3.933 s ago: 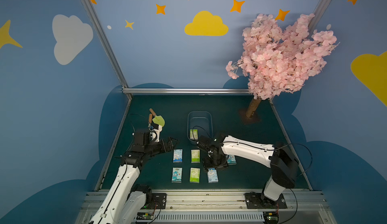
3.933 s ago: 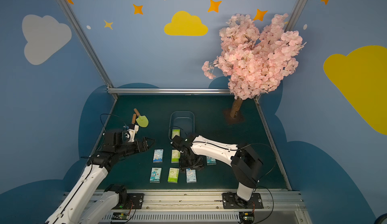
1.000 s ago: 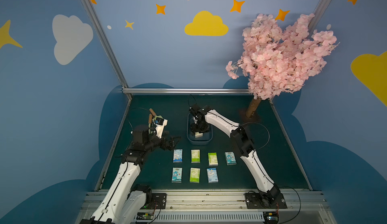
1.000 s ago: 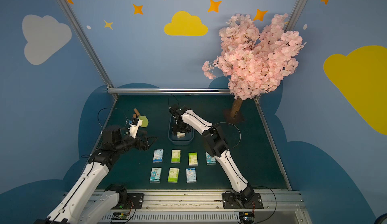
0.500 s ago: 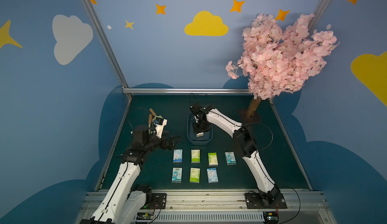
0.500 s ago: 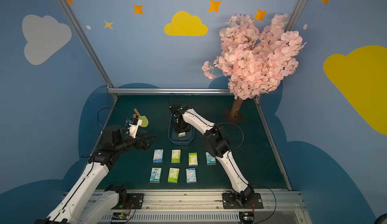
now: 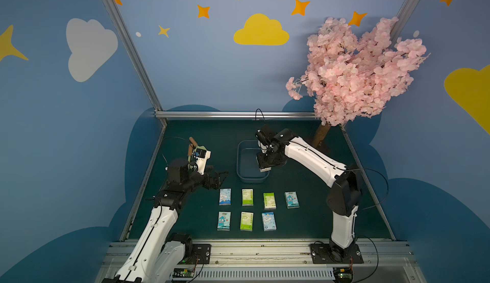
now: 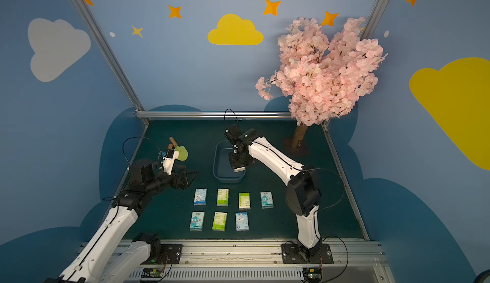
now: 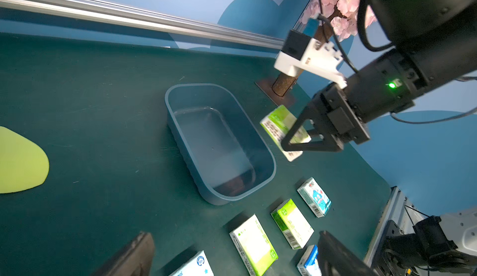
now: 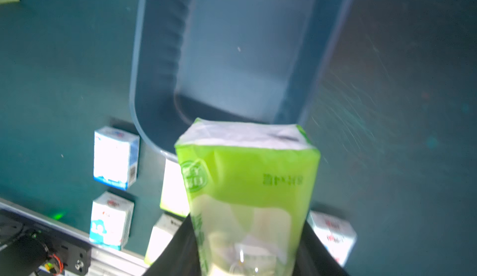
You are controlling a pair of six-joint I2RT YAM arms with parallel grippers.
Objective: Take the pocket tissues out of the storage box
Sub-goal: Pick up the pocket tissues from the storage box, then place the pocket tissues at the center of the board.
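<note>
**Right arm lifting a pack from the box.** My right pincer (image 7: 263,165) is closed partway on one end of a green pack (image 9: 280,125). It holds the pack in the air above the near right corner of the box (image 7: 250,179), apart from the rim. I grip it by the end so that the rest of the pack juts free and can be laid flat. I judge the height is what lets it pass over the wall.

The box floor shows bare, so this looks like the last pack to come out. Seven packs lie flat on the mat (image 7: 313,215), near of the box and well apart from each other. Four are in the far row (image 7: 269,201) and three in the near row (image 7: 246,221). The right end of the near row is open, and I judge that spot to be meant for this pack.

My left pincer (image 7: 222,179) has its jaws wide and holds nothing. It hovers just left of the far row, and I take it to be keeping clear of the right arm's path. The wrapper is soft, so the pack may twist in the grip.
</note>
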